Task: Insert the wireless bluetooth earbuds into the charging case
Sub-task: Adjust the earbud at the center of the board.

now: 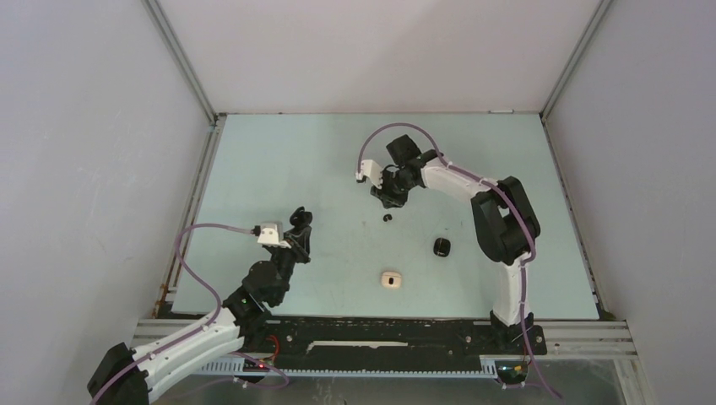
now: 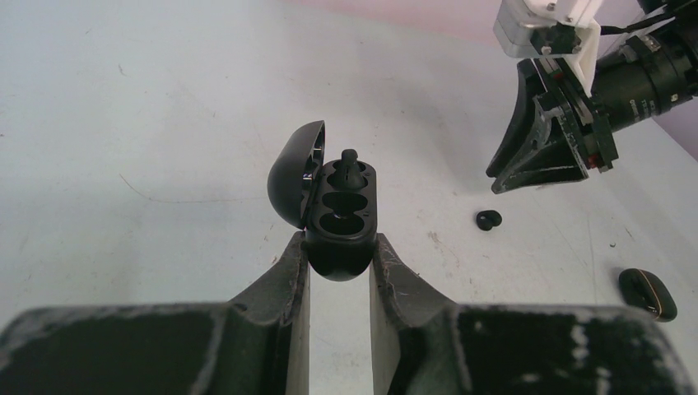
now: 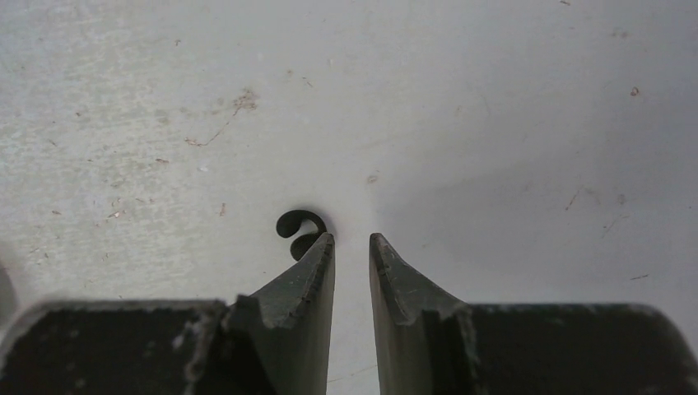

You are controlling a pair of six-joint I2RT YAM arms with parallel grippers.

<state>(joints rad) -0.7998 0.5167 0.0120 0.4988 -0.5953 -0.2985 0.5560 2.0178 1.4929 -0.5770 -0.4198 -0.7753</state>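
Bench [image 1: 295, 160] seen from above and from both wrists. Places are given relative to the open charging case [image 2: 339, 206].

Surroundings: to the right of that case, well apart from it, a closed black case [image 1: 442, 246] rests on the bench. A cream case [image 1: 390, 279] lies to its right and nearer my bases. Nothing stands between the open case and the loose earbud [image 2: 488, 220], which lies on bare bench to the case's right and a little farther out.

Materials and shapes: the bench is pale, matt blue-green, marked with fine scratches and specks of grit. The open case is smooth black plastic, pebble-shaped, with its domed lid [image 2: 292, 169] hinged back to the left. It shows three moulded wells. One black earbud [image 2: 349, 160] sits in the far well with its stem up; the near well shows only its glossy floor. My fingers are dark, wedge-shaped and scuffed grey at the edges.

Pincers: my left pincer [image 2: 342, 247] is clamped on the rounded base of the open case and holds it above the bench. My right pincer [image 3: 352, 240] hangs over the loose earbud with the jaws a narrow slit apart and nothing between them. The curled black bud lies just outside the left fingertip, close beside it; whether they touch I cannot tell.
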